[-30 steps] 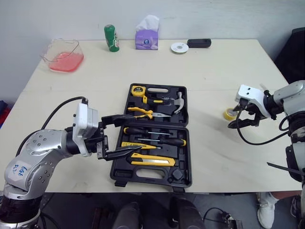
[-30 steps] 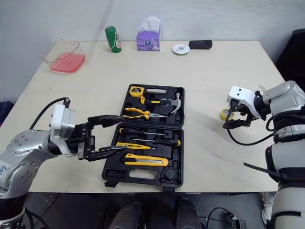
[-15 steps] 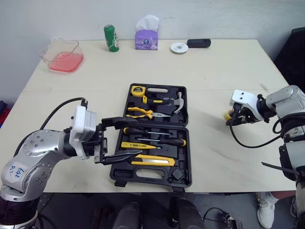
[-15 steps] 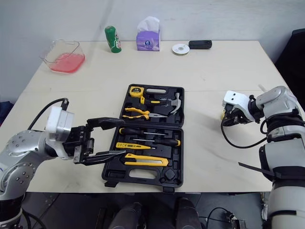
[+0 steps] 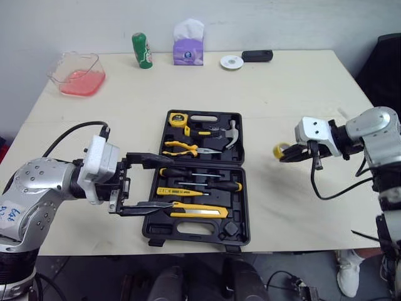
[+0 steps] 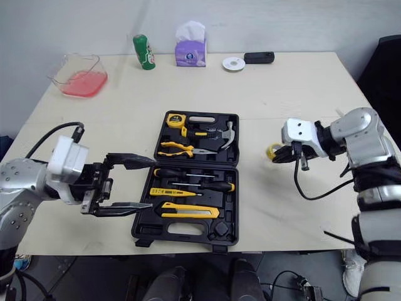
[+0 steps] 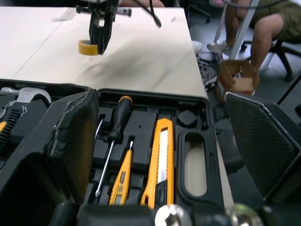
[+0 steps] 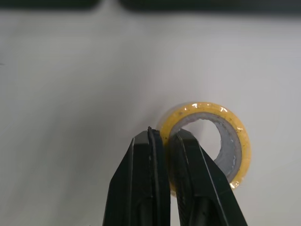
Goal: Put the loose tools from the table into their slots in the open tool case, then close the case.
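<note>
Looked first across the table (image 5: 294, 94), pale and wide. Found the tool case (image 5: 241, 194) lying open at mid-table, both halves flat, most slots filled: hammer (image 5: 233, 133), pliers (image 5: 180, 147), screwdrivers (image 5: 178, 172), yellow utility knife (image 5: 197, 212). Spotted the left tool (image 5: 164, 182) hovering well above the near-left part of the case, fingers spread wide, gripping nothing. Picked out the right tool (image 5: 283, 154) to the right of the case, well apart from it, fingers pressed onto the wall of the yellow tape roll (image 8: 203, 107), seemingly one finger inside the ring and one outside. Could not tell whether lifted clear of the table or just resting on it.

Judged the step in hand as carrying that roll over to the case. Called for a firm pinch all the way, given such a thin, slick wall and a bite at one edge only, so likely to swing or slip. Needed a lift first, then a level sweep leftward, high enough to clear the case rim. Seemed best aimed at the small pocket (image 5: 233, 229) in the near-right corner, apparently vacant, though hard to confirm. Wanted a low, flat release, not a drop. Also worth pulling the left tool aside, out of the path.
</note>
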`<state>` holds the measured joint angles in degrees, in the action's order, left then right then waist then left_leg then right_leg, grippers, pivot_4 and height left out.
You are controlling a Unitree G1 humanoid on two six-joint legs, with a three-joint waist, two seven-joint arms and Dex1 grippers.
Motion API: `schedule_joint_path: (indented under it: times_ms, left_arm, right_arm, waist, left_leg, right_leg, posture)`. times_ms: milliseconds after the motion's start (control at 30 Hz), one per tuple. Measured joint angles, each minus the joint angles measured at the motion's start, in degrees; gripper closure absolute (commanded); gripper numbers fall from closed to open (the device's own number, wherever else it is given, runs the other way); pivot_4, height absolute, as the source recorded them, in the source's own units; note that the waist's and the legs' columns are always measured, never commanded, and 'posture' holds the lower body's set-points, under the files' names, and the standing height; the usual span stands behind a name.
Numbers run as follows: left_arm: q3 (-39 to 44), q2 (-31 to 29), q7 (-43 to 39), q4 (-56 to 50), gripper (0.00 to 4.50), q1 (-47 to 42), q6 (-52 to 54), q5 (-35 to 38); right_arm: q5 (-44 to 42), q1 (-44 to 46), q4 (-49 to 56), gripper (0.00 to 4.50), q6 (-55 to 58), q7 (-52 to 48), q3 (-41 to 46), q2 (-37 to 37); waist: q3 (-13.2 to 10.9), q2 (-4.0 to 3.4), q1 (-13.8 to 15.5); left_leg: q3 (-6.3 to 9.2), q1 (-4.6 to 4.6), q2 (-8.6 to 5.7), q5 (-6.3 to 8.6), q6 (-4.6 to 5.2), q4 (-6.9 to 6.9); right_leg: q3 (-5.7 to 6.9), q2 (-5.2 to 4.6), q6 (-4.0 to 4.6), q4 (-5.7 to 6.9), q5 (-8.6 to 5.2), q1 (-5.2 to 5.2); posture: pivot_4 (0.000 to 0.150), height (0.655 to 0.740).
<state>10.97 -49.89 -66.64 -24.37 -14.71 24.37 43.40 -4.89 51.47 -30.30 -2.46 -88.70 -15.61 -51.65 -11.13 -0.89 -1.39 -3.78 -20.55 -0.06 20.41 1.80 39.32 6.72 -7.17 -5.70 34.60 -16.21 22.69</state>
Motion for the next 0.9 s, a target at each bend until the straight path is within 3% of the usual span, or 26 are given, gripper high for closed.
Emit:
schedule_joint_path:
  times_ms: [167, 367, 900]
  left_arm:
    - [-1.2, 2.3, -3.0, 0.5, 0.00, 2.9, -8.1, -5.1]
    - [-2.4, 2.5, -4.0, 0.3, 0.00, 7.0, -9.6, -6.4]
    - [-0.1, 1.3, -1.5, -4.8, 0.00, 15.2, -8.6, -6.6]
  right_arm:
    - [-12.4, -11.8, 29.4, 4.49, 10.2, -0.2, -1.3, -1.7]
    - [-16.1, -16.7, 48.4, 4.49, 19.2, 0.1, -5.1, -1.8]
    - [-9.0, -21.6, 52.3, 4.49, 19.7, 1.0, -11.1, -0.3]
  waist:
    - [0.0, 0.00, 0.2]
    - [0.0, 0.02, 0.7]
    - [0.0, 0.19, 1.3]
  left_leg:
    - [0.00, 0.02, 0.04, 0.04, -0.05, 0.00]
    - [0.00, 0.03, 0.01, 0.05, -0.02, 0.03]
    - [0.04, 0.10, -0.01, 0.06, 0.04, 0.04]
  right_leg:
    - [0.02, -0.16, 0.00, -0.01, 0.00, 0.00]
    - [-0.01, -0.26, 0.00, 0.01, 0.00, 0.00]
    - [0.02, -0.32, 0.02, -0.04, -0.01, -0.05]
  posture:
    - [0.150, 0.7400]
    - [0.150, 0.7400]
    - [0.150, 0.7400]
